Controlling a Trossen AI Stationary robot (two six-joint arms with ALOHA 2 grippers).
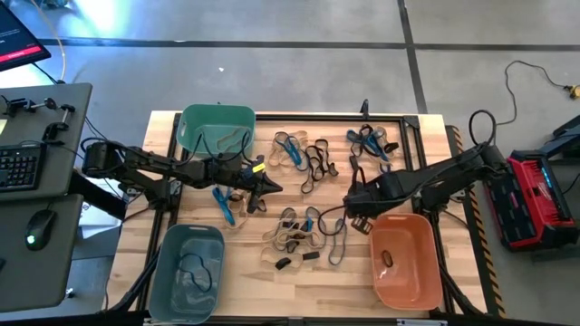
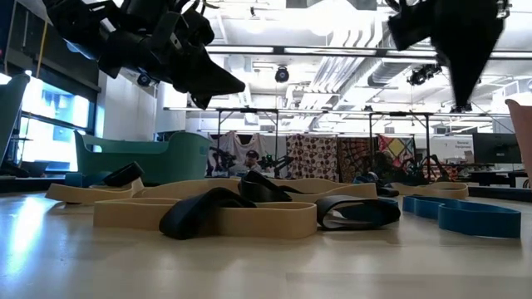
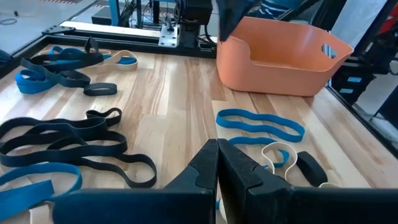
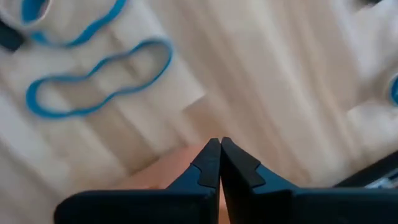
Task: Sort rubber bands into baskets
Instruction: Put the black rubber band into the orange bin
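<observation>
Both arms are hovering with jaws closed and empty, left gripper (image 1: 272, 188) near mid-worktop, right gripper (image 1: 349, 206) probably between picks; rubber bands (image 1: 304, 237) are lying loose between the baskets (image 1: 408, 263), unsorted.

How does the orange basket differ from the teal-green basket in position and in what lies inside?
The orange basket stands at the table's near right edge; the teal-green basket stands at the far left. The orange basket holds one small dark piece, while the teal-green basket holds a pale tan band. Both are small rounded plastic tubs, standing upright.
</observation>
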